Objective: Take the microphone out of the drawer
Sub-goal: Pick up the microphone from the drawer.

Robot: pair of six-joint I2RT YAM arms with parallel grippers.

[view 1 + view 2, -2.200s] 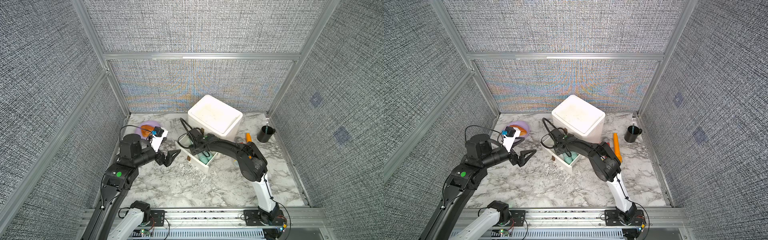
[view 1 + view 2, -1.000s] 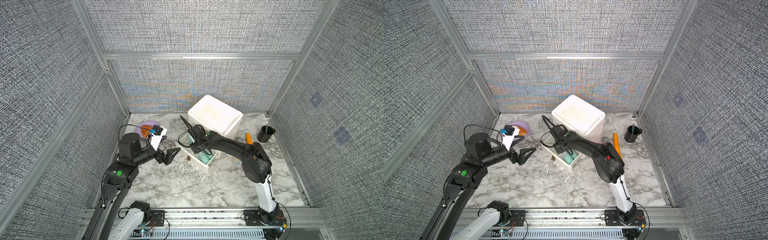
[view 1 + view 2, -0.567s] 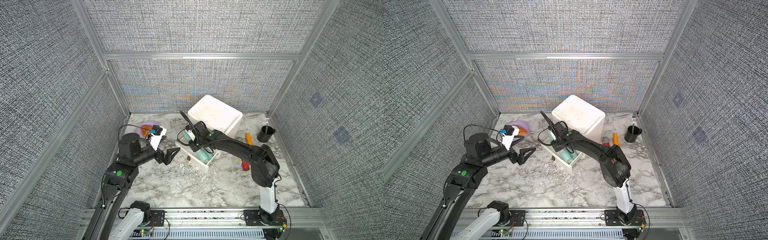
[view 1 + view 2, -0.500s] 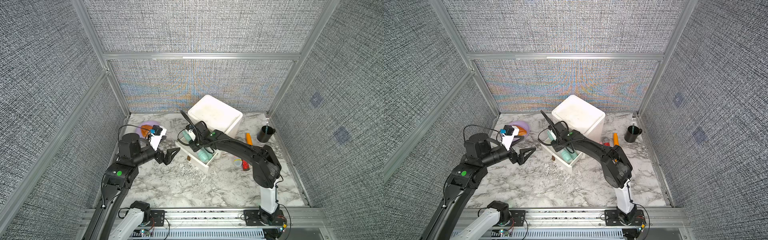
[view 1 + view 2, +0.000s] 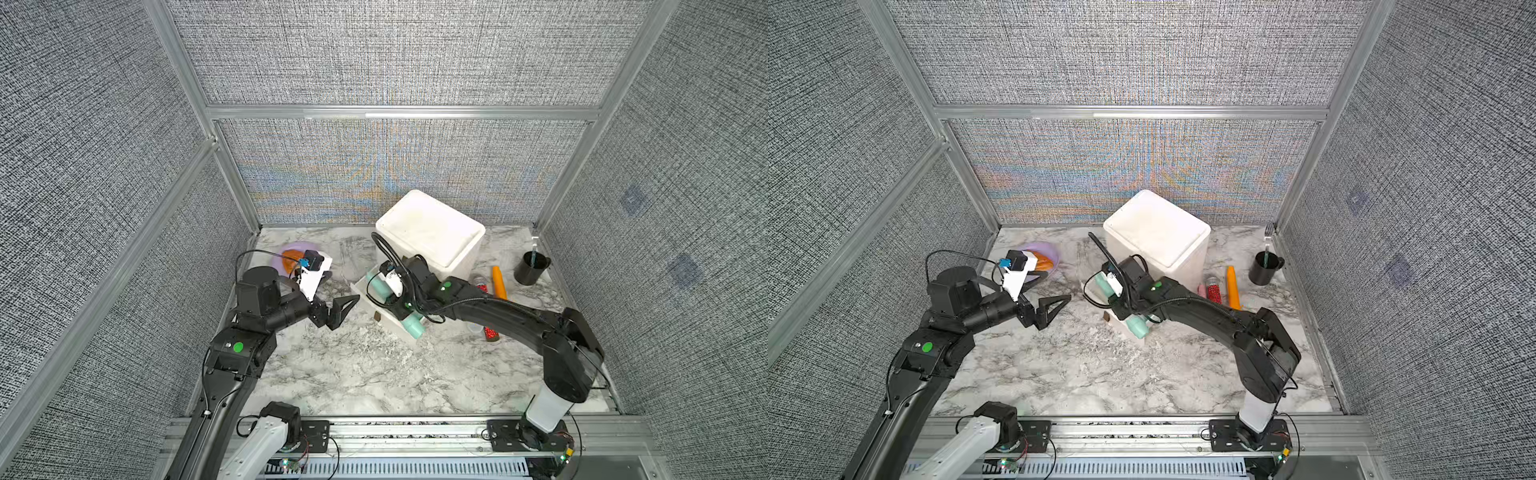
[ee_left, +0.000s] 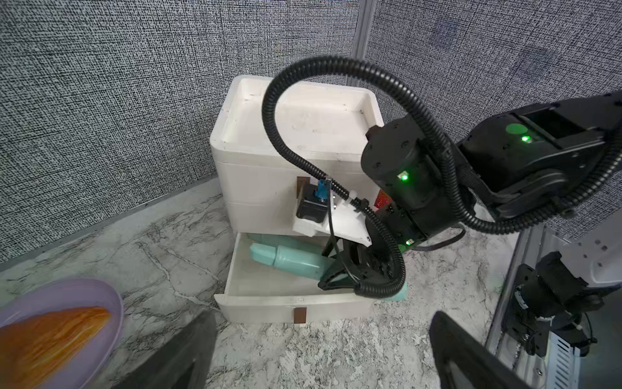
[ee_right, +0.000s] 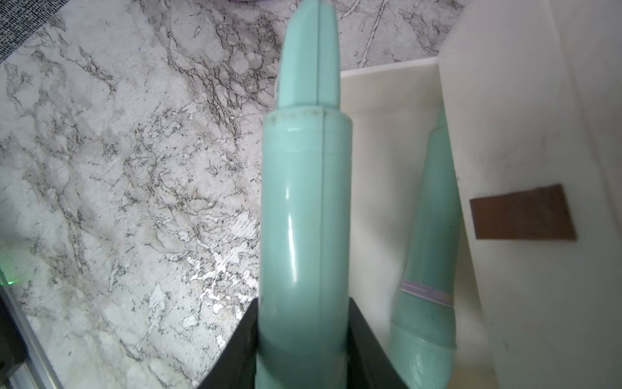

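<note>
**Entry: teal microphone, held in my right hand over the open drawer**

- **Item.** Microphone (image 7: 304, 202), teal plastic, a round barrel narrowing to a flattened tip. I take this piece to be the microphone. A second teal piece (image 7: 432, 219) lies in the drawer (image 6: 292, 308), close against the cabinet (image 5: 430, 226).
- **Holder.** My right hand (image 7: 304, 343), its fingers pinching the barrel from both sides.
- **Position.** Raised above the open drawer, and by my reckoning not yet clear of it. In the wrist view the tip shows against the marble counter (image 5: 353, 374) beyond the drawer's side wall. The thick end sits behind my fingers, out of that view.
- **Axis.** The long axis runs straight out from my wrist, tip outermost, towards my left arm's side.
- **Other hand.** Left hand (image 5: 345, 312), spread wide and holding nothing, near the drawer's front but apart from it. The right is nearer, being on the item.
- **Next move, judged.** Lift, then carry thick end first, away from my left arm, over the drawer's front right corner to bare counter.
</note>
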